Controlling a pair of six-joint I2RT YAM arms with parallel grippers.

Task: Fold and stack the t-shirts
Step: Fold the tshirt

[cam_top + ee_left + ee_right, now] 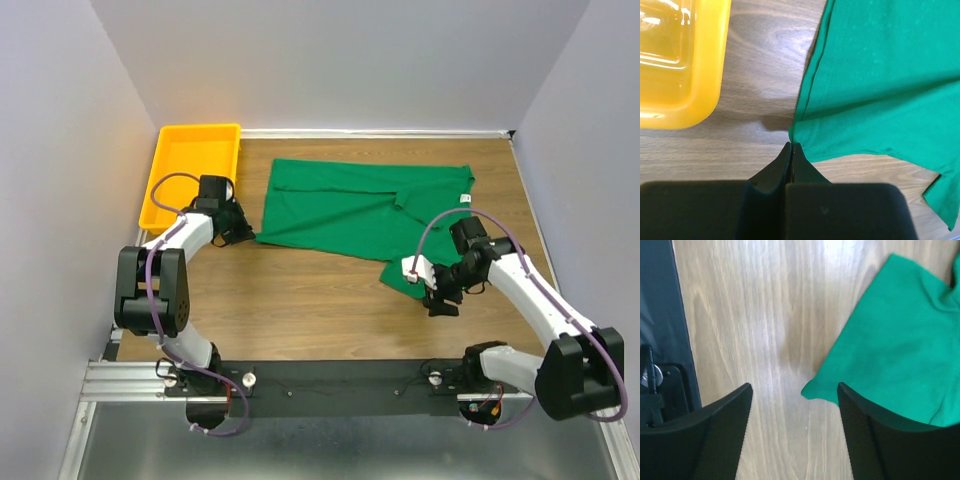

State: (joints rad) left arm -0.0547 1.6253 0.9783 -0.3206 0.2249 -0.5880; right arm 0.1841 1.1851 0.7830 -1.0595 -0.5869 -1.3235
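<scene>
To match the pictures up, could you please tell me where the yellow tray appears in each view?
Top external: tray far left of the table.
Left wrist: upper left corner.
Right wrist: not in it.
Shared landmark: green shirt, in all three views.

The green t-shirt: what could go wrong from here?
The left hand, shut, seems to pinch only the corner tip of the t-shirt; the cloth may slip out when pulled.
The right hand is open with just another corner tip between its fingers; closing may miss.
The yellow tray lies close to the left hand; a wide swing may hit it.
</scene>
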